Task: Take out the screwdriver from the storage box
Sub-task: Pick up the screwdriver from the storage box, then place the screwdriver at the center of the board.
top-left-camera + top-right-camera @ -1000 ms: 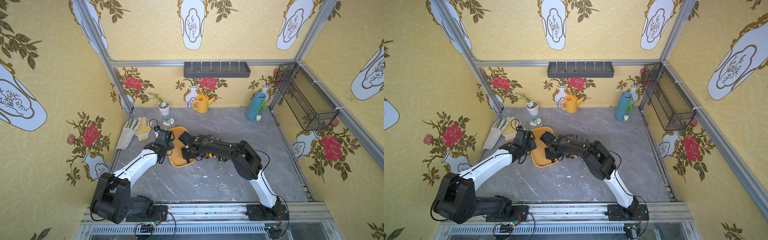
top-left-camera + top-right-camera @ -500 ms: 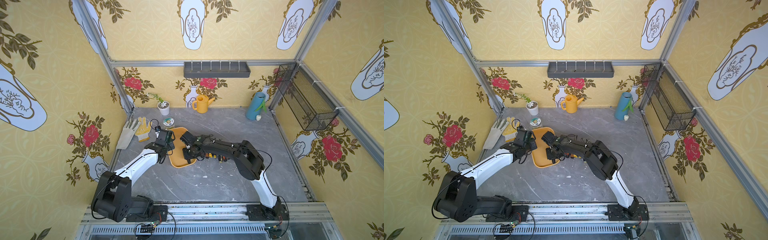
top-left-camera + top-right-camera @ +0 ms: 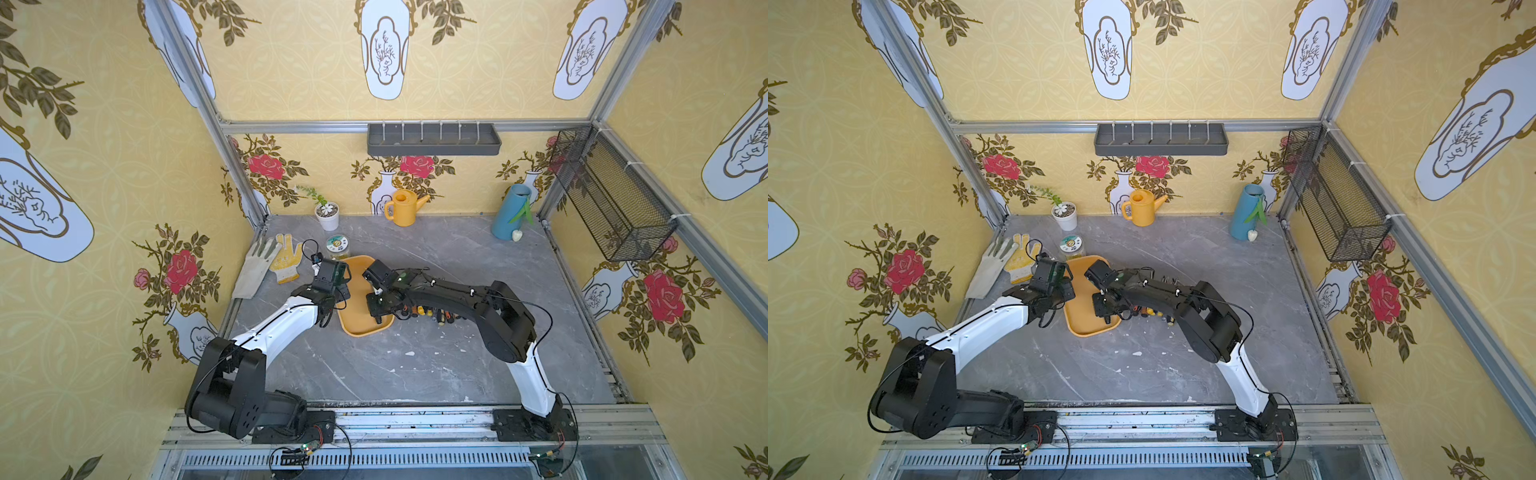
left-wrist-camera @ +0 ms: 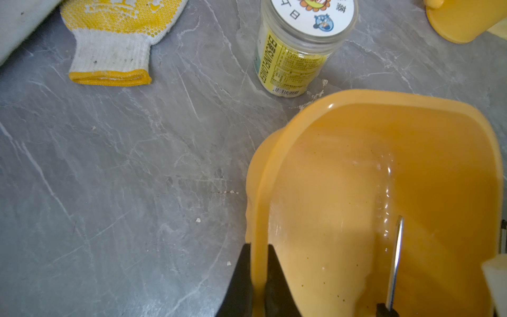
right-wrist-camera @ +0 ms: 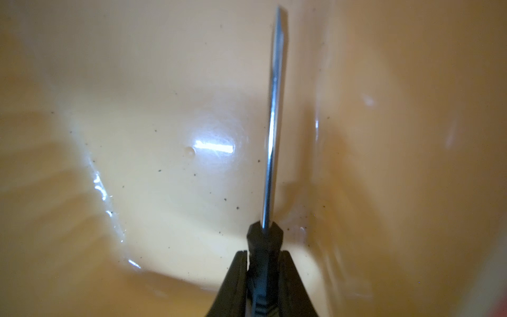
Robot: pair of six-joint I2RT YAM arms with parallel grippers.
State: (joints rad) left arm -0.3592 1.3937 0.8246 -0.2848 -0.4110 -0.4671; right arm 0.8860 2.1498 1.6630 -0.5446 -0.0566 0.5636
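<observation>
The storage box [image 3: 360, 330] [image 3: 1084, 326] is a shallow yellow-orange tub left of the table's middle. Down inside it my right gripper [image 5: 264, 256] [image 3: 379, 312] is shut on the black handle of the screwdriver [image 5: 274, 123]. The bare steel shaft runs out past the fingertips, over the box's floor. From the left wrist view the screwdriver [image 4: 395, 260] points toward the box's far end. My left gripper [image 4: 258, 263] [image 3: 340, 294] is shut on the box's left rim [image 4: 259, 208], with one finger outside the wall and one inside.
More screwdrivers [image 3: 432, 313] lie in a row just right of the box, partly under my right arm. A labelled jar [image 3: 336, 245] stands behind the box, and two gloves [image 3: 286, 259] lie to its left. A plant pot [image 3: 328, 216], watering can [image 3: 403, 208] and blue vase [image 3: 509, 214] line the back wall.
My right gripper's jaws have drawn in onto the screwdriver's handle inside the box. The left gripper has kept hold of the box's rim, and both arms have barely shifted.
</observation>
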